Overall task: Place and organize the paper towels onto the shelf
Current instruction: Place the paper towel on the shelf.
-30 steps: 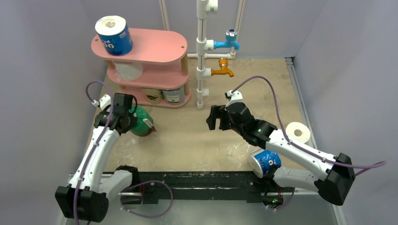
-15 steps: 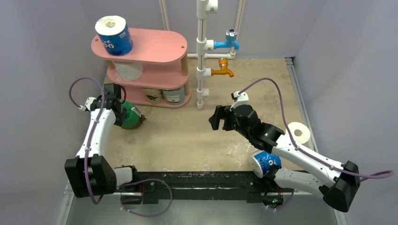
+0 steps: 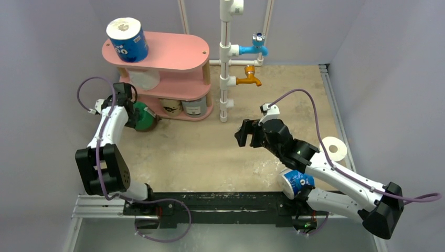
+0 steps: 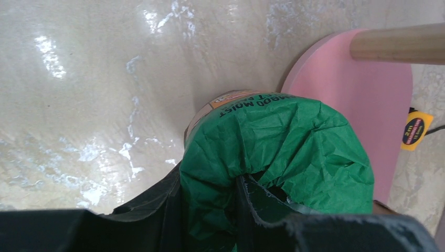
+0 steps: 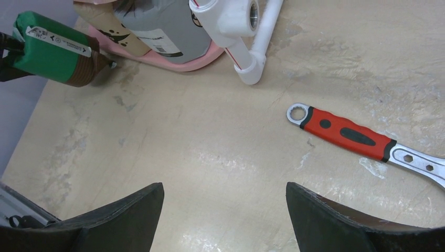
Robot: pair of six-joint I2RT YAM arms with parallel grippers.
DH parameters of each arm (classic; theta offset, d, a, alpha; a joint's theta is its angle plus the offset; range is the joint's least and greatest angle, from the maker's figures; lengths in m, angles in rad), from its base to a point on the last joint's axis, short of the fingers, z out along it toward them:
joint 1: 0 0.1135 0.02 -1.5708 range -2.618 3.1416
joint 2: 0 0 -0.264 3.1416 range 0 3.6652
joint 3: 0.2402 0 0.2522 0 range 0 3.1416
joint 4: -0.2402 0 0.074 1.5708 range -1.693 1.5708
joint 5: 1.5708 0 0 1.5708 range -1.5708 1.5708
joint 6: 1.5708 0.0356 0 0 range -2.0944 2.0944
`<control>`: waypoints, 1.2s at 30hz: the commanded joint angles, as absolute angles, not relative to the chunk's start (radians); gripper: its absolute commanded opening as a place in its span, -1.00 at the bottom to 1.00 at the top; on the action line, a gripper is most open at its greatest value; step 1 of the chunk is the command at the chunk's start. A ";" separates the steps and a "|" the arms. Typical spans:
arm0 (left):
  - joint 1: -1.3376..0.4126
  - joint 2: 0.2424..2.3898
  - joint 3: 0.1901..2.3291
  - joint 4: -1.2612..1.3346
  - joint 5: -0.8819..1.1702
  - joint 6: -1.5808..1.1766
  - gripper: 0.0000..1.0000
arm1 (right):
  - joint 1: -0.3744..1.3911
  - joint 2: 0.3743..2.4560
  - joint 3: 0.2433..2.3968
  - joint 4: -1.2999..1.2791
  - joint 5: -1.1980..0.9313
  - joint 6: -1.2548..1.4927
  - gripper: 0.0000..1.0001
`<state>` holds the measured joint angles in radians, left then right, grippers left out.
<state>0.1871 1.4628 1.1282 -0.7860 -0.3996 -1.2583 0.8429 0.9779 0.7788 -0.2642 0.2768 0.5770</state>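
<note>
My left gripper (image 3: 131, 112) is shut on a green-wrapped paper towel roll (image 3: 143, 116), one finger in its hollow core (image 4: 283, 152). The roll hangs tilted just left of the pink shelf's (image 3: 173, 52) bottom tier (image 4: 362, 105). A blue printed roll (image 3: 127, 39) stands on the top board and a white one (image 3: 144, 79) on the middle tier. A brown roll (image 3: 170, 106) and a grey roll (image 3: 194, 106) stand at the bottom. A bare white roll (image 3: 334, 148) and a blue roll (image 3: 297, 182) lie at the right. My right gripper (image 3: 242, 132) hovers open mid-table, holding nothing (image 5: 224, 205).
A white pipe frame (image 3: 225, 63) with a blue tap (image 3: 254, 48) and an orange tap (image 3: 247, 79) stands right of the shelf. A red-handled wrench (image 5: 346, 131) lies on the table. A yellow tape measure (image 4: 417, 130) sits behind the shelf. Walls close in on both sides.
My left arm has carried the green roll away from me and leftward, up to the shelf's bottom tier. My right gripper has drifted slightly to the right, still open.
</note>
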 commanded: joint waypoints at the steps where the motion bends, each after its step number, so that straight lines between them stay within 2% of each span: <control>1: 0.199 1.469 1.203 -0.695 -0.393 -1.284 -0.96 | 0.839 0.953 0.772 -0.231 0.317 0.587 0.75; 15: 0.200 1.567 1.256 -0.644 -0.360 -1.289 -0.91 | 0.839 0.974 0.765 -0.218 0.327 0.589 0.75; 24: 0.200 1.605 1.243 -0.559 -0.304 -1.293 -0.79 | 0.839 0.982 0.767 -0.216 0.335 0.591 0.76; 27: 0.201 1.613 1.244 -0.543 -0.291 -1.286 -0.69 | 0.839 0.987 0.768 -0.215 0.337 0.591 0.76; 36: 0.200 1.602 1.223 -0.510 -0.253 -1.244 -0.16 | 0.839 0.996 0.771 -0.212 0.332 0.591 0.76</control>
